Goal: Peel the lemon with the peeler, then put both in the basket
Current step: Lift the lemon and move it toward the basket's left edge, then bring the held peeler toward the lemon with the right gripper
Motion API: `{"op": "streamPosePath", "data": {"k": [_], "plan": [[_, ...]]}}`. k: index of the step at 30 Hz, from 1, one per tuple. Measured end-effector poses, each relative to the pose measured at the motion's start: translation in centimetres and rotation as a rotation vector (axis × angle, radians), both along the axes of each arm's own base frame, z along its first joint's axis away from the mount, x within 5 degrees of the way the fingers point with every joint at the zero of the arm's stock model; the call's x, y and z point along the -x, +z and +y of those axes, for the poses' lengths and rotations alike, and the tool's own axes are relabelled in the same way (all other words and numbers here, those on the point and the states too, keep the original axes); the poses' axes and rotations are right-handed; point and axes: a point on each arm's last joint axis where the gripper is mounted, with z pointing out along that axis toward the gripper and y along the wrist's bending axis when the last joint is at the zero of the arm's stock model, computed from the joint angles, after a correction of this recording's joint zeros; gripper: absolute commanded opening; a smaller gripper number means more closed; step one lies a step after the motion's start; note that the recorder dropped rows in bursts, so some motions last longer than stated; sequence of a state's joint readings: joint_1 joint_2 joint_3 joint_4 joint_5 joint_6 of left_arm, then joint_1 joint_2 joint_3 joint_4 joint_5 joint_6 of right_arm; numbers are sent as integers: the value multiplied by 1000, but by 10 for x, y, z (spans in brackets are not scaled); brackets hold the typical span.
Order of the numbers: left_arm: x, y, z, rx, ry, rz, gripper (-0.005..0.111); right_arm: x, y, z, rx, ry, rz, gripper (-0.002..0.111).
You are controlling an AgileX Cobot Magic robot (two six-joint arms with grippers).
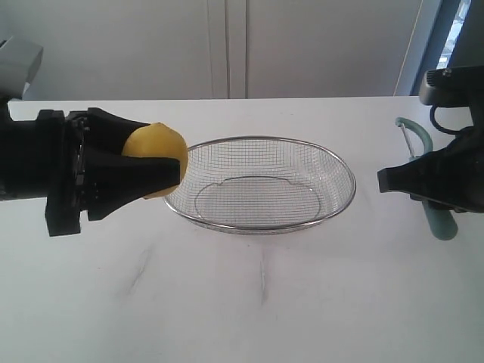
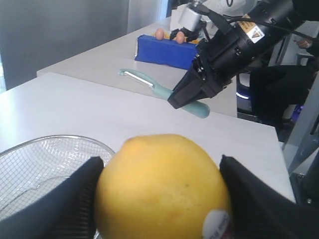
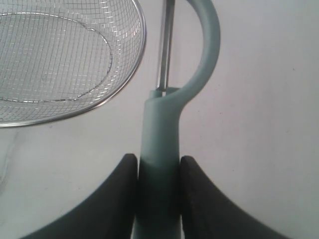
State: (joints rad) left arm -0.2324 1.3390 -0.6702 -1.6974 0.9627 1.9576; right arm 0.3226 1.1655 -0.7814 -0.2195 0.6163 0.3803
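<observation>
My left gripper (image 1: 162,162) is shut on the yellow lemon (image 1: 156,145), holding it just left of the wire basket (image 1: 261,184). In the left wrist view the lemon (image 2: 162,186) fills the space between both black fingers (image 2: 70,204), its sticker low on one side. My right gripper (image 1: 393,181) is shut on the teal handle of the peeler (image 1: 439,219), right of the basket, with the looped head (image 1: 412,136) pointing away. In the right wrist view the peeler (image 3: 160,144) runs out from between the fingers, and the basket rim (image 3: 142,55) lies beside its blade.
White tabletop (image 1: 265,295) spreads in front of the basket. The left wrist view shows a blue box (image 2: 167,50) with eggs on it on a further table, and the right arm (image 2: 224,55) holding the peeler (image 2: 164,92).
</observation>
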Motion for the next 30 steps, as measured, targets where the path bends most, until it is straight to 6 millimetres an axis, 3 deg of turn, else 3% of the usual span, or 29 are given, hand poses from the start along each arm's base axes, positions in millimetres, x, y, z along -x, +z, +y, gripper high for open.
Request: {"op": "streamPosePath", "data": {"k": [18,30], "plan": [[-2,0,1,-4,28,4,0,-1,-1,10,-136,-8,19,0],[-9,-5,3,-60,104,11,0,5,-16,45,-352,301,206,0]]}}
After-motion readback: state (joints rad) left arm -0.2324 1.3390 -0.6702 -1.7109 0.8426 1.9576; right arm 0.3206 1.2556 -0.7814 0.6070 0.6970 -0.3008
